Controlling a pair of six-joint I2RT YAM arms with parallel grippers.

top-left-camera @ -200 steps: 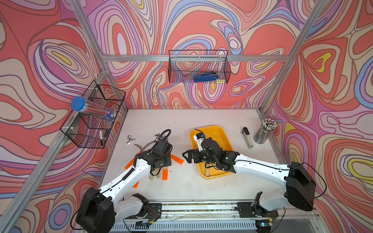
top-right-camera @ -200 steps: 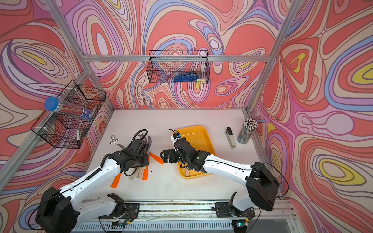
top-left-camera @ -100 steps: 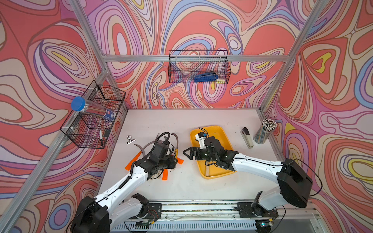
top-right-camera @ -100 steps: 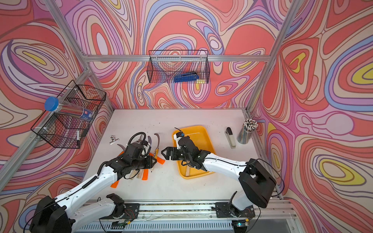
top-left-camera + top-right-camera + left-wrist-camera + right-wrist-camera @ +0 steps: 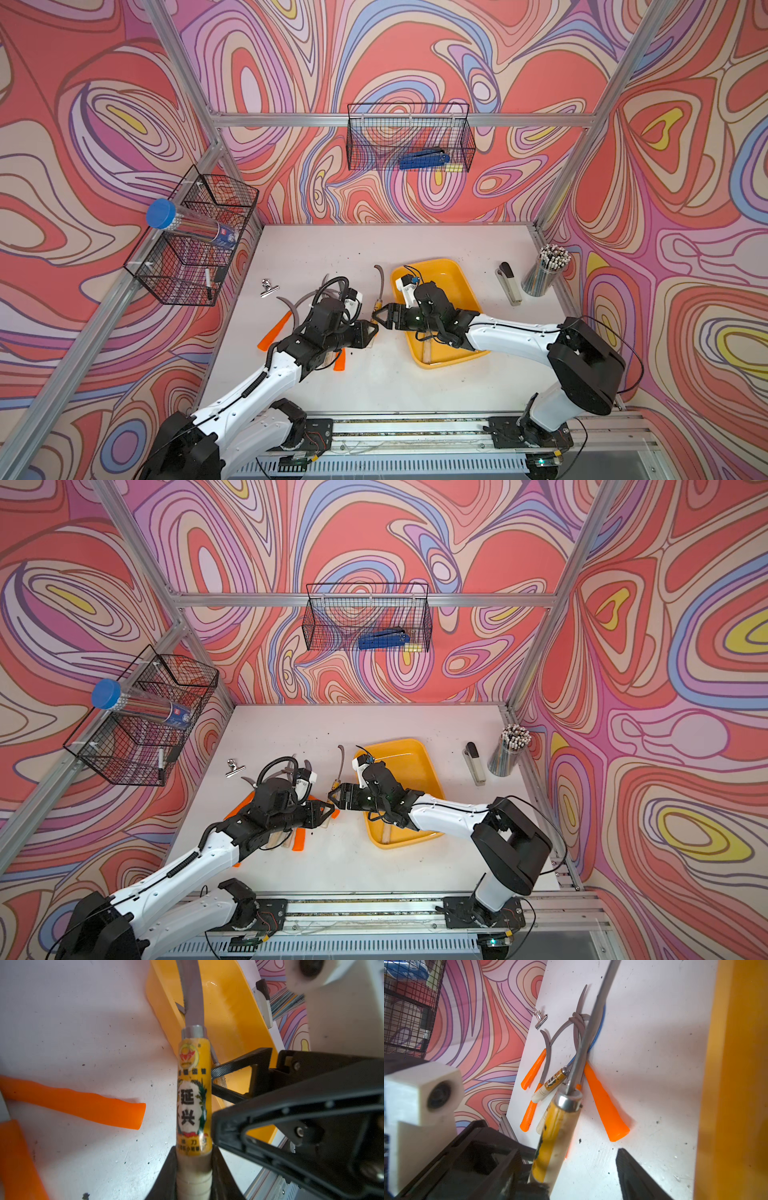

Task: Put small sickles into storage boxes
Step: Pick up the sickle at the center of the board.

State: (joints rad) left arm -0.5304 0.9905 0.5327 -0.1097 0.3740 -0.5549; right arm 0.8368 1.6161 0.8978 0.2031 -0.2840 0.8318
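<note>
While the left gripper [image 5: 371,331] is clamped on the wood-handled sickle [image 5: 194,1095] just beside the yellow tray [image 5: 454,282], the right gripper [image 5: 377,318] has jaws apart around it; release too early and it probably drops.

White tabletop [image 5: 415,245], silver binder clip [image 5: 269,288] near its left edge, grey-black stapler [image 5: 510,283] just beside a cup of pencils [image 5: 544,272] at right, rear wire basket [image 5: 409,137] holding a blue object [image 5: 424,159], side wire basket [image 5: 195,249] holding a blue-capped clear tube [image 5: 189,222].

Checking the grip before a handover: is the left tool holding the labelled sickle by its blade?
No, the left tool clamps the labelled sickle by the pale end of its handle; the grey blade is free.
</note>
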